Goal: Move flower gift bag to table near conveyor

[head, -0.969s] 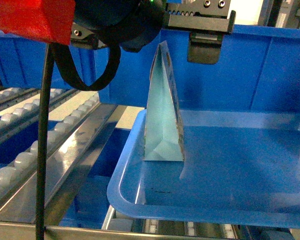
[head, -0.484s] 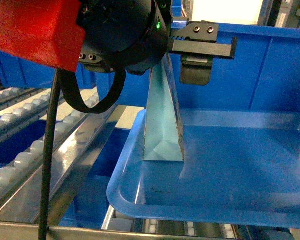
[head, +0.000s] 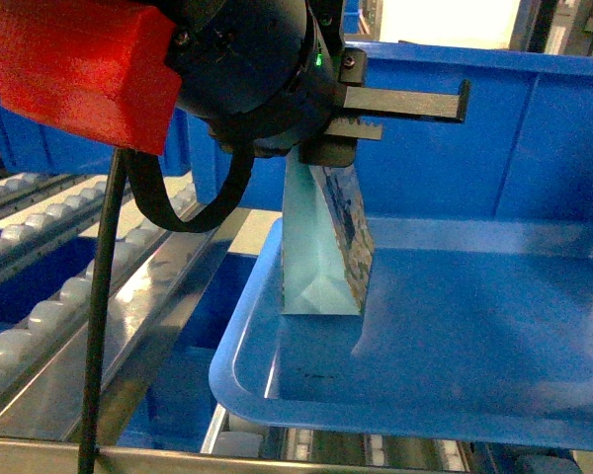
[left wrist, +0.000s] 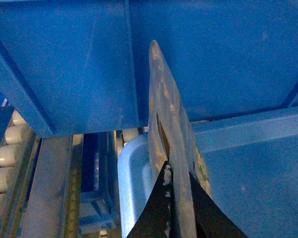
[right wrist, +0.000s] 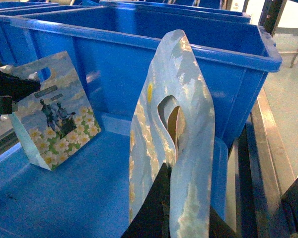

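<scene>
A flower gift bag (head: pixel 321 247) stands upright in the left end of a blue tray (head: pixel 239 365); it is pale blue with a printed face of flowers. My left gripper (head: pixel 326 158) is at its top edge, shut on it. In the left wrist view the gripper (left wrist: pixel 179 171) pinches the bag's top (left wrist: pixel 164 99) between two black fingers (left wrist: pixel 161 208). My right gripper (right wrist: pixel 187 186) is shut on a second bag of the same kind (right wrist: pixel 188 99), near the tray's right end. The first bag (right wrist: pixel 54 114) shows at the left there. The table is out of view.
The conveyor (head: pixel 40 316), with steel rails and white rollers, runs along the left below the tray. A tall blue bin (head: pixel 534 128) stands right behind the tray. My left arm's red block (head: pixel 69 69) and a black cable (head: pixel 99 326) fill the upper left.
My left gripper has come down and turned onto the bag's top and closed on it. The bag has twisted slightly, so its printed face now shows.
</scene>
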{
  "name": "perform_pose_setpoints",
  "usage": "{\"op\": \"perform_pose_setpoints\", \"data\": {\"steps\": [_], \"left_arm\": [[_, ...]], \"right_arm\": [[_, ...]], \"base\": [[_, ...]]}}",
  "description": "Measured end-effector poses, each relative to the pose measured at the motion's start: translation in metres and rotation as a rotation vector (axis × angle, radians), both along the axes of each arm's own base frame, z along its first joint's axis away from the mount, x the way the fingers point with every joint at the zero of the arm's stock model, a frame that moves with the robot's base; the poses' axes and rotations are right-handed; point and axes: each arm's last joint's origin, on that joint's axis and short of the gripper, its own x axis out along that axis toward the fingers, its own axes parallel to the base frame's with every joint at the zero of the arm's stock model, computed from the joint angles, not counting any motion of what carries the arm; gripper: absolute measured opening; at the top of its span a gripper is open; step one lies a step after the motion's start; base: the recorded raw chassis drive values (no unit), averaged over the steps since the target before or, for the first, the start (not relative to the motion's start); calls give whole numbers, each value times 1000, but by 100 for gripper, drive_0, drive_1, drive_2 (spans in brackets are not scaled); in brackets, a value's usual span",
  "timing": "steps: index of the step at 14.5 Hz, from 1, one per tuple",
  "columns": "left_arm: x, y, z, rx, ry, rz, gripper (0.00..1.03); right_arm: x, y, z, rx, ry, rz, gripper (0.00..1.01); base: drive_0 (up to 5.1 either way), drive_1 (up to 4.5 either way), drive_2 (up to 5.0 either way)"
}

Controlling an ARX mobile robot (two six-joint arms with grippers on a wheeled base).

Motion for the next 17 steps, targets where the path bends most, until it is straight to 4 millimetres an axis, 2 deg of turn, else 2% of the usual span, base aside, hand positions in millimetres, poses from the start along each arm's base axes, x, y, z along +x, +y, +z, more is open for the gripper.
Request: {"op": "perform_pose_setpoints", "data": {"steps": [5, 6, 7, 14, 15, 17], "left_arm": [[-1, -1, 0, 2, -17, 14, 2], [-4, -1, 4, 1, -42, 31, 2], [-15, 0, 19, -19, -78, 28, 2], [-36, 12, 42, -67, -166, 35, 2], [-42, 18, 50, -76, -201, 34, 2], [-47, 28, 52, -77, -238, 44, 2]], "right_arm": [[0, 0, 0, 0, 0, 0, 2], [0, 0, 0, 0, 0, 0, 2], [0, 0, 0, 0, 0, 0, 2], [0, 0, 0, 0, 0, 0, 2], [0, 0, 0, 0, 0, 0, 2], [0, 0, 0, 0, 0, 0, 2]], "base": [[0, 0, 0], [0, 0, 0], [0, 0, 0], [0, 0, 0], [0, 0, 0], [0, 0, 0]]}}
